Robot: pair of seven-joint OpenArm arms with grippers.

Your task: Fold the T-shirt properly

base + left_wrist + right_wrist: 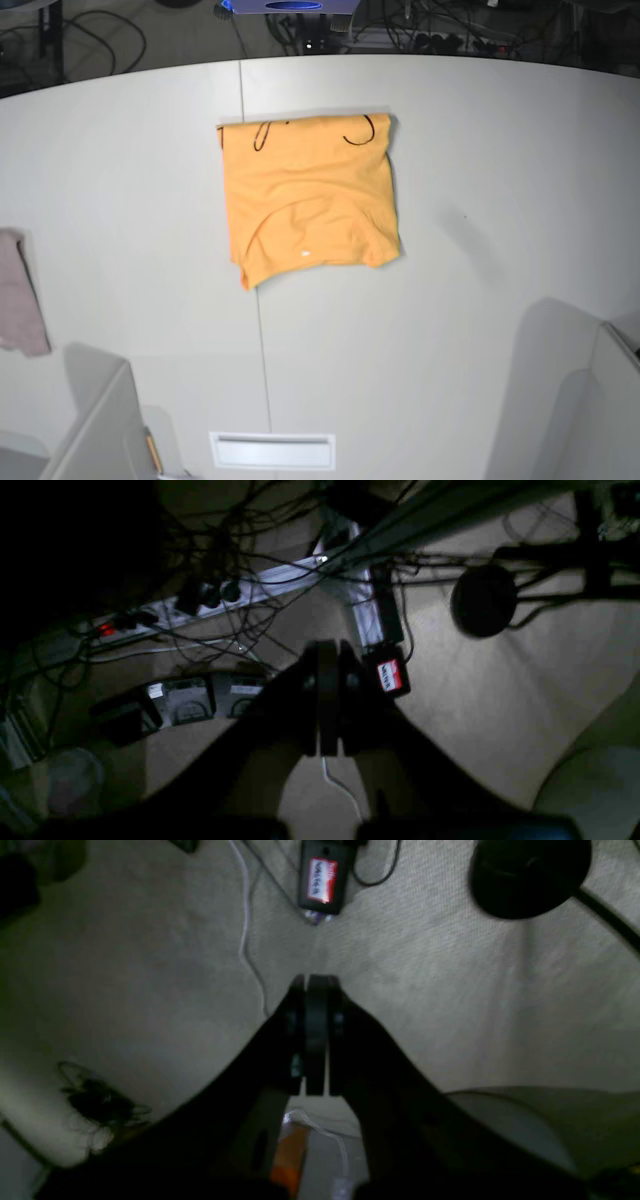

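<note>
While your left wrist view stays dim, you see the left hand (327, 700) pressed together, empty, above floor cables (220, 570). Your right wrist view shows the right hand (316, 1035) likewise together over carpet (450, 990). From the base view, the T-shirt (310, 198) lies folded mid-worktop (480, 330), a pinkish cloth (18, 290) at the left edge.
</note>
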